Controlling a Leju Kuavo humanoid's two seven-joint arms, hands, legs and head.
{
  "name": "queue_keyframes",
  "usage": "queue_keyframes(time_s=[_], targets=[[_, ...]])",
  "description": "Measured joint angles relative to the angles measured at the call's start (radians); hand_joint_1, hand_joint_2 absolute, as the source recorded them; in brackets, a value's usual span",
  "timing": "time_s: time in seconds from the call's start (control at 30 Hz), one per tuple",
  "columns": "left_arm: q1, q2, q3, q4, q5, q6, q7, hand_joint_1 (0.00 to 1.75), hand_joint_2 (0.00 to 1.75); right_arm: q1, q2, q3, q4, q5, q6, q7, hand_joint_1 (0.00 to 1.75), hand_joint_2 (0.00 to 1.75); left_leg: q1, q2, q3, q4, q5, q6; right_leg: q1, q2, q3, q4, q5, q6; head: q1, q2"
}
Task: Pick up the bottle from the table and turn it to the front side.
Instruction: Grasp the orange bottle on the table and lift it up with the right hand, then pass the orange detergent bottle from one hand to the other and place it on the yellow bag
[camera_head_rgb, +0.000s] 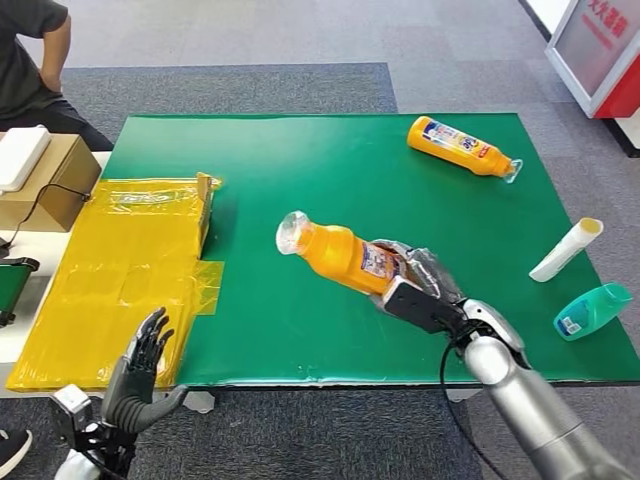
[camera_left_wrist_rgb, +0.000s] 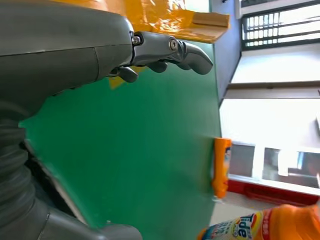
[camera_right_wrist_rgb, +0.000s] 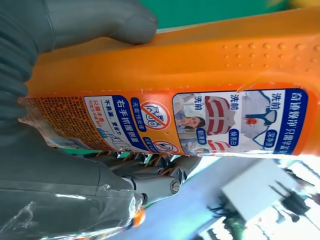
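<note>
- The bottle (camera_head_rgb: 343, 256), orange with a clear cap, is held by its base end in the right hand (camera_head_rgb: 419, 285) above the near middle of the green table (camera_head_rgb: 317, 160); it looks lifted clear of the surface, though its underside is hidden.
- The right hand is clamped around the bottle's lower body; in the right wrist view the thumb (camera_right_wrist_rgb: 94, 22) lies on one flank and the darker fingers (camera_right_wrist_rgb: 158, 172) curl under the opposite one, with the printed label (camera_right_wrist_rgb: 188, 122) between them.
- The left hand (camera_head_rgb: 143, 365) hangs at the near left corner of the table, fingers apart and holding nothing, beside the yellow plastic sheet (camera_head_rgb: 121, 270).
- The bottle's long axis runs nearly level, slanting from the hand up and leftward across the table, with the cap pointing away from the robot toward the far left.
- The main risk, as I judge it: the grip sits at one end, so the long body and cap overhang; a quick roll of the wrist could let the smooth plastic slip or swing down.
- A second risk is stopping the turn at the wrong face, since labels cover more than one side.
- Farther off, a second orange bottle (camera_head_rgb: 462, 146) lies at the far right, well apart; a white tube (camera_head_rgb: 566, 249) and a teal bottle (camera_head_rgb: 592, 310) lie at the right edge.
</note>
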Motion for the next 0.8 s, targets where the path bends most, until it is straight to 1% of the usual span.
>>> queue_keyframes(time_s=[0.1, 0.23, 0.43, 0.57, 0.7, 0.8], targets=[[-0.053, 0.001, -0.02, -0.005, 0.05, -0.036, 0.064, 0.0, 1.75, 0.049, 0.064, -0.016, -0.043, -0.028, -0.01, -0.038, 1.75, 1.75, 0.001, 0.0, 0.0, 0.0, 0.001, -0.001, 0.001, 0.0, 0.0, 0.0, 0.001, -0.001, 0.0, 0.0], [-0.152, 0.015, -0.082, -0.002, 0.136, -0.089, 0.153, 0.0, 1.75, 0.074, 0.159, -0.007, -0.038, -0.031, -0.039, -0.095, 1.75, 1.75, 0.001, 0.0, 0.0, 0.0, 0.003, -0.002, 0.002, 0.0, 0.0, 0.0, 0.003, -0.003, 0.0, 0.0], [-0.273, 0.049, -0.195, 0.013, 0.189, -0.167, 0.197, 0.0, 1.75, 0.07, 0.253, 0.039, 0.015, -0.001, -0.077, -0.123, 1.75, 1.75, 0.001, 0.0, 0.0, 0.0, 0.005, -0.002, 0.002, 0.0, 0.0, 0.0, 0.004, -0.002, 0.0, 0.0], [-0.327, 0.062, -0.279, 0.015, 0.23, -0.216, 0.221, 0.0, 1.75, 0.062, 0.298, 0.081, 0.071, 0.021, -0.099, -0.134, 1.75, 1.75, 0.001, 0.0, 0.0, 0.0, 0.005, -0.001, 0.002, 0.0, 0.0, 0.0, 0.005, -0.002, 0.0, 0.0], [-0.361, 0.069, -0.345, 0.017, 0.259, -0.223, 0.237, 0.0, 1.75, 0.056, 0.323, 0.12, 0.116, 0.05, -0.119, -0.134, 1.75, 1.75, 0.001, 0.0, 0.0, 0.0, 0.005, -0.001, 0.002, 0.0, -0.001, 0.0, 0.004, -0.002, 0.0, 0.0], [-0.377, 0.072, -0.379, 0.019, 0.269, -0.223, 0.239, 0.0, 1.75, 0.051, 0.335, 0.141, 0.142, 0.059, -0.128, -0.13, 1.75, 1.75, 0.001, 0.0, -0.001, 0.0, 0.005, -0.001, 0.002, 0.0, -0.001, 0.0, 0.004, -0.002, 0.0, 0.0]])
